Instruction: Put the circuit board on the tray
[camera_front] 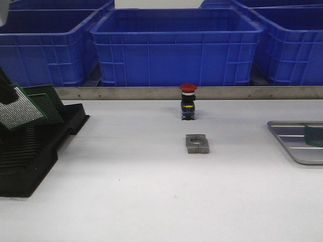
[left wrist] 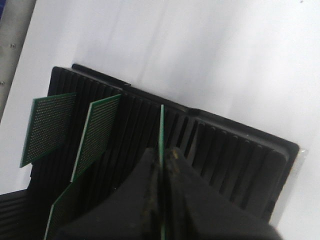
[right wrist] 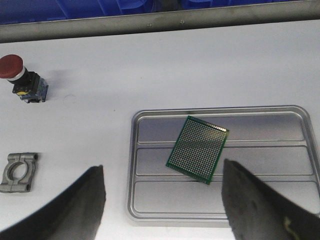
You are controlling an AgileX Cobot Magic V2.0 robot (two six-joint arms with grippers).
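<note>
My left gripper (left wrist: 162, 155) is shut on a green circuit board (left wrist: 161, 127), seen edge-on, over the black slotted rack (left wrist: 230, 150). Three more boards (left wrist: 49, 127) (left wrist: 97, 135) stand in the rack's slots. In the front view the rack (camera_front: 35, 146) sits at the far left with green boards (camera_front: 17, 108) leaning above it. The silver tray (camera_front: 290, 143) lies at the right edge. Above its near-left part hangs my right gripper (right wrist: 162, 165), open and holding nothing. One green board (right wrist: 198, 148) lies flat and skewed across the tray's (right wrist: 131, 165) ridged bottom.
A red emergency push button (camera_front: 187, 101) stands mid-table, with a grey metal clamp block (camera_front: 197, 143) just in front of it. Blue plastic bins (camera_front: 176, 45) line the back behind a metal rail (camera_front: 227, 93).
</note>
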